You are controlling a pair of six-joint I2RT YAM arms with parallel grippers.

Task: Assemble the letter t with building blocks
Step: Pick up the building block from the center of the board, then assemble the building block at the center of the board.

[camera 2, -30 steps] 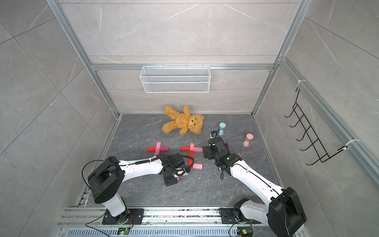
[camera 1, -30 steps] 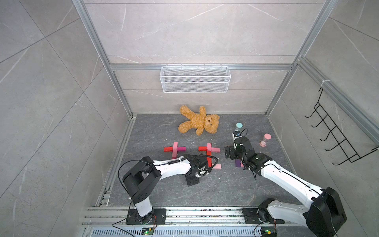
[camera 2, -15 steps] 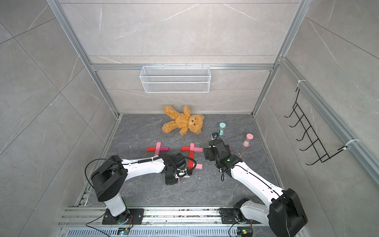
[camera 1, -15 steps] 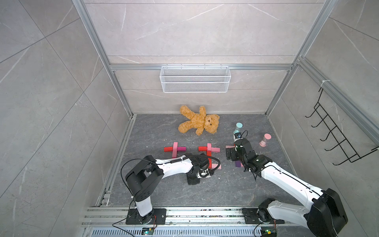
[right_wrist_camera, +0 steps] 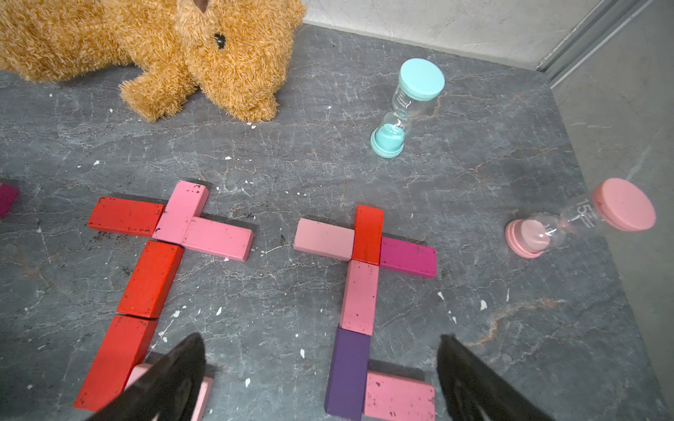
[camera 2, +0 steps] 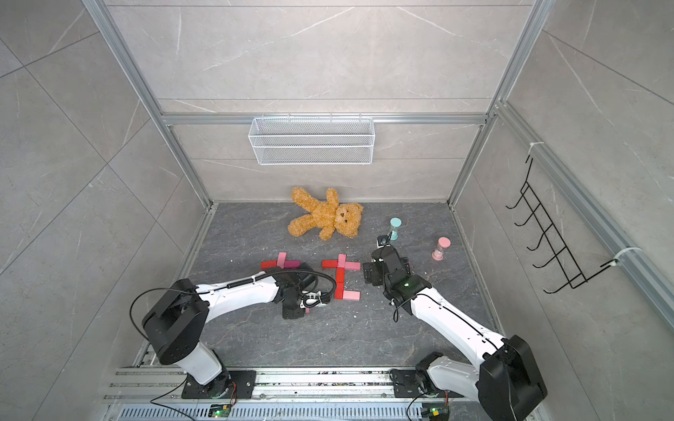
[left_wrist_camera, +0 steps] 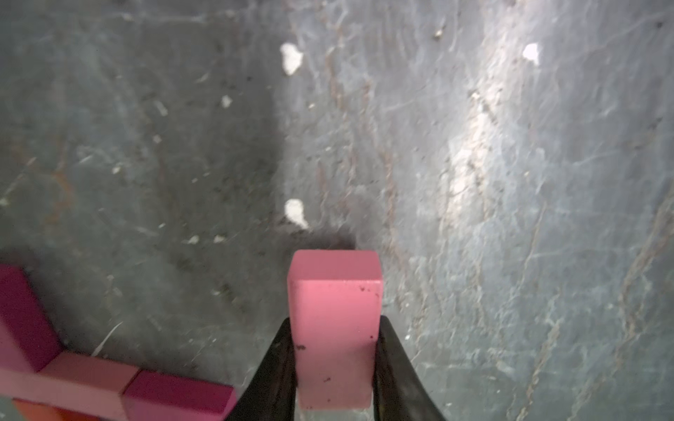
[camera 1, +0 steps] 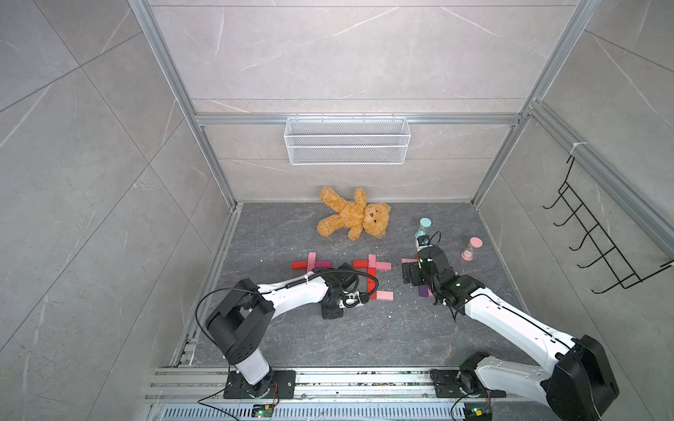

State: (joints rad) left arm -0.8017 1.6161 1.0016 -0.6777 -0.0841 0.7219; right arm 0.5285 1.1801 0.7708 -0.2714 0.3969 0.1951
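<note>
Your left gripper (left_wrist_camera: 335, 328) was clamped on a pink block (left_wrist_camera: 333, 291). Its black fingers (left_wrist_camera: 271, 368) pressed the block's two long sides, and the free end stuck out toward the grey floor (left_wrist_camera: 474, 145). The wrist view did not show you whether that end touched the floor; a dark shadow lay right beyond it. At the edge of that view a cluster of magenta and pink blocks (left_wrist_camera: 73, 379) lay flat, touching one another. In both top views this gripper sat low, near the base of the middle letter (camera 1: 371, 271) and its pale pink foot block (camera 1: 384, 295).

Your right gripper (right_wrist_camera: 320, 339) stood wide and held nothing. The lower part of the right-hand letter (right_wrist_camera: 366, 233) showed between its fingers. That letter lay flat: a light pink and a magenta piece flanked a red one as the crossbar. Below them a pink piece and a purple block (right_wrist_camera: 348, 371) ran down the stem, and another pink piece touched the purple one's side at the base. The middle letter, in red and pink, lay beside it but apart. A left-hand cross (camera 1: 310, 262) of red, pink and magenta was partly hidden by the left arm (camera 1: 291, 295).

Beyond the right gripper stood a teal hourglass (camera 1: 423, 227) and, nearer the side wall, a pink hourglass (camera 1: 471, 249). A teddy bear (camera 1: 352, 218) lay by the back wall under a wire basket (camera 1: 346, 160). A hook rack (camera 1: 616, 251) hung on the right wall.
</note>
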